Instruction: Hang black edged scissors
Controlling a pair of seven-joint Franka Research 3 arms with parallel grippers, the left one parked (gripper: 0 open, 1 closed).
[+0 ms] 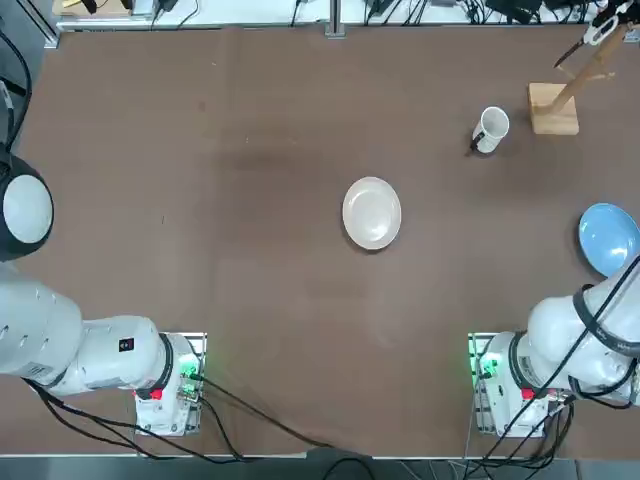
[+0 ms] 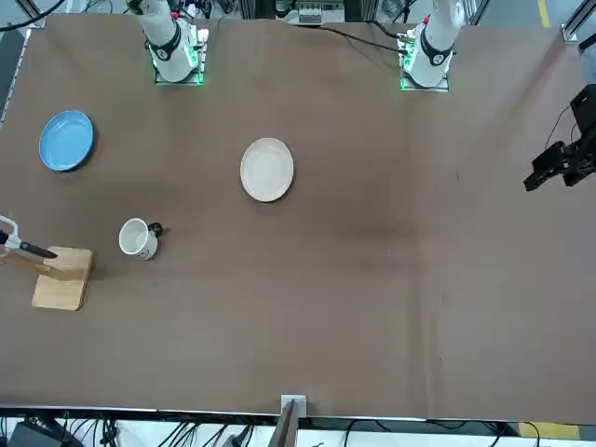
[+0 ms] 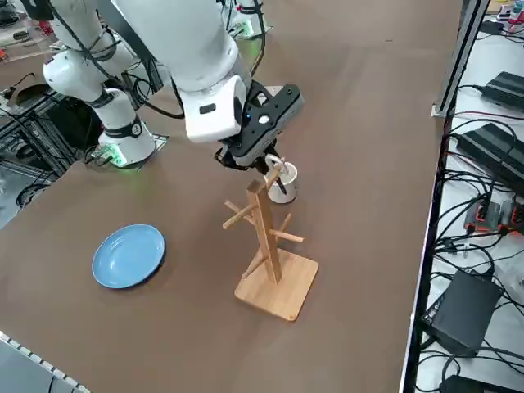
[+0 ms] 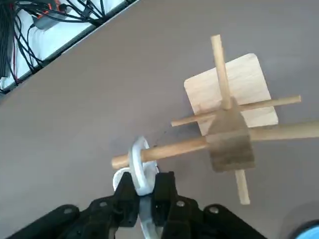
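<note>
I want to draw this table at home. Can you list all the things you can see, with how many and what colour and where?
Scissors: one, whitish handles, one loop slipped onto a peg of the rack, held in the gripper.
Rack: one, light wood, pegs on a post with a square base, far right corner of the table.
Mug: one, white, just left of the rack in the top view.
Cream plate: one, middle of the table.
Blue plate: one, right edge, nearer the robot.
Table: one, brown.
Right gripper: one, black, shut on the scissors at the rack's top.
</note>
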